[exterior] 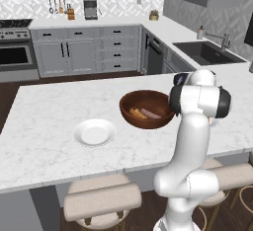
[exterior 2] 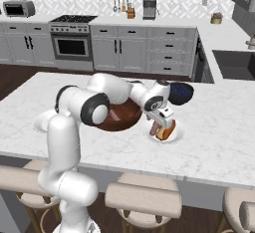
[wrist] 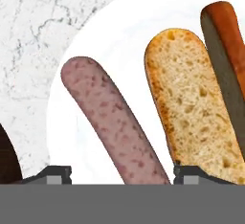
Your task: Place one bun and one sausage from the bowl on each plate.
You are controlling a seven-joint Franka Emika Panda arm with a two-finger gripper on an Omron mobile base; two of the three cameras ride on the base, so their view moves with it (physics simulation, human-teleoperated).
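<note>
Hand view, looking down on the near plate (wrist: 119, 22): a mottled pink sausage (wrist: 110, 122) lies between the gripper (wrist: 122, 174) tips, and a tan, porous bun (wrist: 191, 108) lies just beside it, with a browner crust strip at the far edge. The fingers (wrist: 55, 174) stand apart on either side of the sausage; whether they touch it cannot be told. Right base view: island counter (exterior 2: 214, 127), arm bent low over the same plate (exterior 2: 177, 136), bowl (exterior 2: 119, 120) just beside it. Left base view: bowl (exterior: 147, 109), dark reddish-brown and deep, holding a second bun and sausage; the other plate (exterior: 95, 132), white and shallow, sits bare, near the bowl. Judgement: this plate appears served. To finish the step cleanly, the hand should rise straight up with its fingers spread, so that neither tip drags the sausage against the bun or off the rim.
</note>
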